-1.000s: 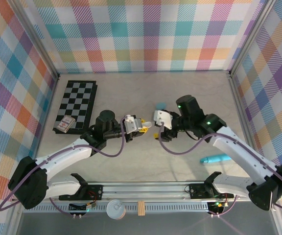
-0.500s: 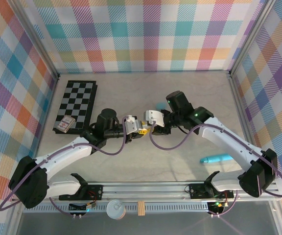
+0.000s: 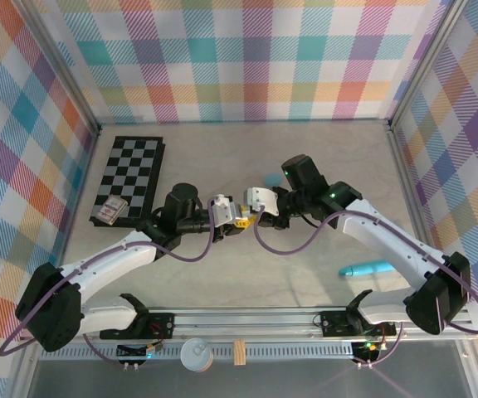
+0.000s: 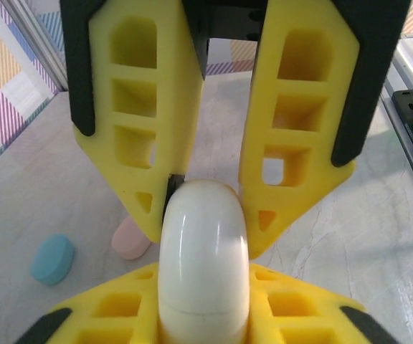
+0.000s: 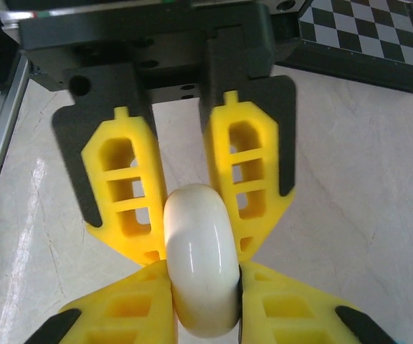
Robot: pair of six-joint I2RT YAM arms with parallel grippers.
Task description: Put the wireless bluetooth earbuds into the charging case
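White charging case (image 5: 199, 236) sits clenched in right gripper (image 5: 203, 274); left gripper (image 4: 205, 281) flanks it, hold unclear.

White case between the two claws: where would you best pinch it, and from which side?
Across its thin dimension, pads on the two broad faces of the white charging case, coming in endwise. It is a smooth, rounded pebble: the narrow rim would likely slip, while the broad faces give more contact.

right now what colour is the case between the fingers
Cream-white case; the right wrist view shows it best.
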